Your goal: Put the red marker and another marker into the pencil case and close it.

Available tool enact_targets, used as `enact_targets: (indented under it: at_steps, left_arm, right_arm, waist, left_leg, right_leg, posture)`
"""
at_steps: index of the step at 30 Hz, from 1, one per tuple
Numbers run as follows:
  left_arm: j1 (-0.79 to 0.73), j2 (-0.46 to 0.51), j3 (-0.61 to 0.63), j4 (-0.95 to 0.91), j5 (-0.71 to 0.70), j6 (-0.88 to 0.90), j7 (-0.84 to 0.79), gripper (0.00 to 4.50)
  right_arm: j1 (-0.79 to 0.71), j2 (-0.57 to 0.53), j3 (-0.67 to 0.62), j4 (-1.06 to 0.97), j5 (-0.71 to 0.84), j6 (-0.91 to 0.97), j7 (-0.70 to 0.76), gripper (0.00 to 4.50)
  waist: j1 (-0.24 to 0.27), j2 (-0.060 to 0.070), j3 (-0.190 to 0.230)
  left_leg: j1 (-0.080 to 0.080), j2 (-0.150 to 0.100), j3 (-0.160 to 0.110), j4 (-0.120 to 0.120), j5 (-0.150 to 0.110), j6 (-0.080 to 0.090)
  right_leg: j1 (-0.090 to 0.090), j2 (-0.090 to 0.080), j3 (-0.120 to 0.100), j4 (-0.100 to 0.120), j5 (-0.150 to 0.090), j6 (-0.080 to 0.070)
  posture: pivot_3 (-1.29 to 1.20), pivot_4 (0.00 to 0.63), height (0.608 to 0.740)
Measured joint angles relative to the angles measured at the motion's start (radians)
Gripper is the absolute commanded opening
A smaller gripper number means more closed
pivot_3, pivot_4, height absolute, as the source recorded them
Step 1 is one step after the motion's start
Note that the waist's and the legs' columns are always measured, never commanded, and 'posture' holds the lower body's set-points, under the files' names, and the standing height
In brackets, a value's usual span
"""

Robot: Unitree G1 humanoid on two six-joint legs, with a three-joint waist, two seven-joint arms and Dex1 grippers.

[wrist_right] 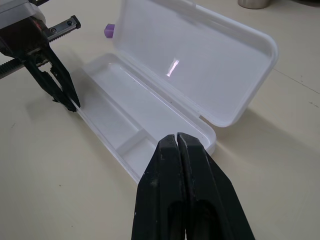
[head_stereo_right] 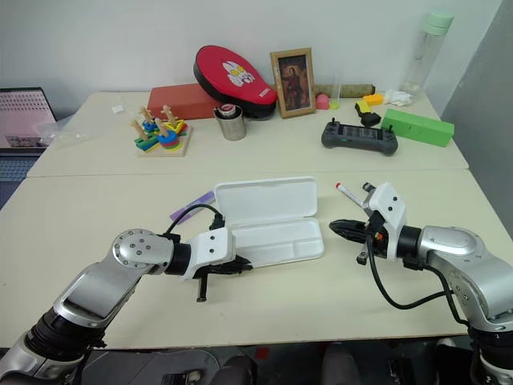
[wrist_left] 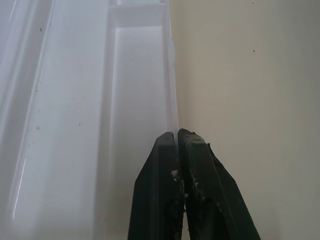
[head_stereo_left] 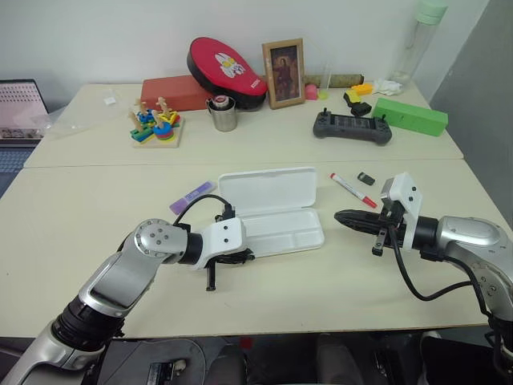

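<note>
The white pencil case point(head_stereo_left: 282, 235) lies open in the middle of the table, its lid point(head_stereo_left: 268, 191) folded back and its divided tray empty. The purple marker point(head_stereo_left: 191, 196) rests on the table just left of the lid. The red marker point(head_stereo_left: 353, 190) lies right of the case. My left gripper point(head_stereo_left: 245, 256) is shut on the tray's rim, its tips at the tray's front left edge point(wrist_left: 170, 75). My right gripper point(head_stereo_left: 341, 216) is shut and empty, hovering just right of the tray and pointing at it.
A small black block point(head_stereo_left: 366, 178) sits by the red marker. Farther back are a black controller point(head_stereo_left: 353, 127), a green box point(head_stereo_left: 410, 116), a steel cup point(head_stereo_left: 224, 114), a stacking toy point(head_stereo_left: 156, 128), a picture frame point(head_stereo_left: 284, 72) and a red pouch point(head_stereo_left: 226, 70).
</note>
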Motion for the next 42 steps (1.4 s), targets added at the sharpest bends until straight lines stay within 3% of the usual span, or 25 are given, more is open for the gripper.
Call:
enact_targets:
  at_steps: [12,28,32,34,42]
  left_arm:
    - [0.038,0.014,0.005,-0.028,-0.038,0.008,-0.029,0.01]
    - [0.033,0.013,0.017,0.0,-0.047,-0.032,-0.032,3.29]
    - [0.033,0.042,0.121,-0.043,-0.158,0.041,-0.056,4.19]
    - [0.032,0.082,0.208,-0.079,-0.223,0.09,-0.065,4.47]
    - [0.088,0.188,0.457,-0.175,-0.418,0.266,-0.052,4.47]
  right_arm:
    - [0.0,-0.011,0.0,0.0,0.009,0.004,0.016,0.0]
    - [-0.004,-0.012,0.0,0.0,0.011,0.022,0.017,0.0]
    - [-0.016,-0.012,-0.001,0.0,0.012,0.022,0.017,0.0]
    - [-0.024,-0.012,-0.006,0.0,0.01,0.02,0.016,0.0]
    - [-0.062,0.006,0.008,0.058,-0.058,-0.006,-0.043,0.0]
  waist:
    - [-0.002,0.0,0.0]
    - [-0.002,0.0,0.0]
    - [-0.003,0.0,0.0]
    - [-0.004,0.0,0.0]
    - [-0.007,0.0,0.0]
  left_leg:
    - [0.0,0.0,0.0,0.0,0.0,0.0]
    - [0.0,0.0,0.0,0.0,0.0,0.0]
    - [0.0,0.0,0.0,0.0,0.0,0.0]
    - [0.001,0.0,0.0,0.0,0.0,0.0]
    - [0.0,0.0,0.0,0.0,0.0,0.0]
  right_leg:
    - [0.0,0.0,0.0,0.0,0.0,0.0]
    - [0.0,0.0,0.0,0.0,0.0,0.0]
    - [0.0,0.0,0.0,0.001,0.0,0.0]
    - [0.0,0.0,0.0,0.001,0.0,0.0]
    - [-0.001,0.0,0.0,0.001,0.0,0.0]
  posture:
    - [0.0,0.15,0.74]
    - [0.0,0.15,0.74]
    - [0.0,0.15,0.74]
    - [0.0,0.15,0.74]
    - [0.0,0.15,0.74]
